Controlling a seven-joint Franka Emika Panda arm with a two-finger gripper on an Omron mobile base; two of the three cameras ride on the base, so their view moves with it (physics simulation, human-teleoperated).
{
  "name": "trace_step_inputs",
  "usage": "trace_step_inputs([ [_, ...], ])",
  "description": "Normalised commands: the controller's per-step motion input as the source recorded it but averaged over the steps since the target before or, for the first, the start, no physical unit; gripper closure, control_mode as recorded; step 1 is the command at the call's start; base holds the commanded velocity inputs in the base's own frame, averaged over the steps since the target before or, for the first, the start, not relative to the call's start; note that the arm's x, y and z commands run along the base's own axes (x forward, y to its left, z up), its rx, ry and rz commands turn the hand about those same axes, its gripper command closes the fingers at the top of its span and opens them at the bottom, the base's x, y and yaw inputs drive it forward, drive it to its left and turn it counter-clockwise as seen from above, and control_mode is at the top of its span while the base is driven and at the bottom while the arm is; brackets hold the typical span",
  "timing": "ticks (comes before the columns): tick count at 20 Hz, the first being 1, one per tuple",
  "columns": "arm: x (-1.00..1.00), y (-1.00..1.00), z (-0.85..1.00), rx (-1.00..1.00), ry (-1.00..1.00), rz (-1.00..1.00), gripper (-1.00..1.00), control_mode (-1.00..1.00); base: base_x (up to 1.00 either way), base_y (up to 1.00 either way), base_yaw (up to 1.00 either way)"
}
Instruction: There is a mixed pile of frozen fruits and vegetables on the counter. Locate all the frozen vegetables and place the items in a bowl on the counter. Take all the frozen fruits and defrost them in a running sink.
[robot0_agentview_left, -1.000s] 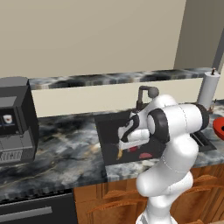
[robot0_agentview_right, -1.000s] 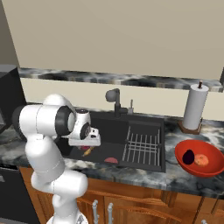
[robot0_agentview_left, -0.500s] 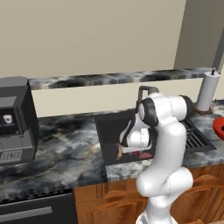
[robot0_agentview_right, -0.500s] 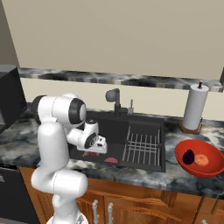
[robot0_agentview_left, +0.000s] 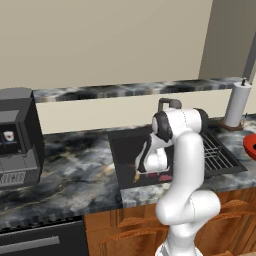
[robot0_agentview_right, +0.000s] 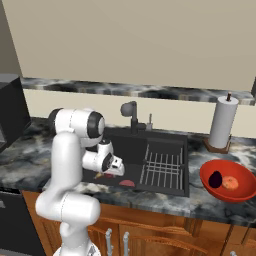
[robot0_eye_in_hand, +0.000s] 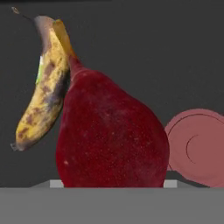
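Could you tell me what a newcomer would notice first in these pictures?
The white arm bends down into the dark sink. Close before the hand camera there, a big red pear-shaped fruit stands with a spotted banana leaning against it. Off on the counter, the red bowl already holds the aubergine and an orange piece.

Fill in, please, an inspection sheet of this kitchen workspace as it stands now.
Surface: dark marbled counter, with the sink set in it.
Job's things: banana and red fruit in the sink, close before the hand camera; aubergine and orange piece in the red bowl.
Clutter: pink oval and wire rack in the sink; paper roll; coffee machine.
Pincer: low in the sink; open or shut unclear.
Cables: nothing seen.
Surroundings: tap, beige wall, wooden cabinets.
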Motion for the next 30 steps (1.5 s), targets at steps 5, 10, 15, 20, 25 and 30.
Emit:
trace_step_inputs([
  [5, 0.79, -0.04, -0.27, -0.03, 0.03, -0.05, 1.00, -1.00, 0.00, 0.00, 0.00],
  [10, 0.68, 0.00, -0.36, -0.02, 0.04, -0.03, 1.00, -1.00, 0.00, 0.00, 0.00],
  [15, 0.40, -0.05, -0.40, 0.00, 0.08, -0.01, 1.00, -1.00, 0.00, 0.00, 0.00],
  [20, 0.02, -0.01, -0.32, 0.01, 0.13, 0.00, -1.00, -1.00, 0.00, 0.00, 0.00],
  [25, 0.05, -0.02, 0.01, 0.00, 0.05, -0.02, -1.00, -1.00, 0.00, 0.00, 0.00],
  [30, -0.16, 0.00, 0.58, 0.00, -0.02, -0.09, -1.00, -1.00, 0.00, 0.00, 0.00],
])
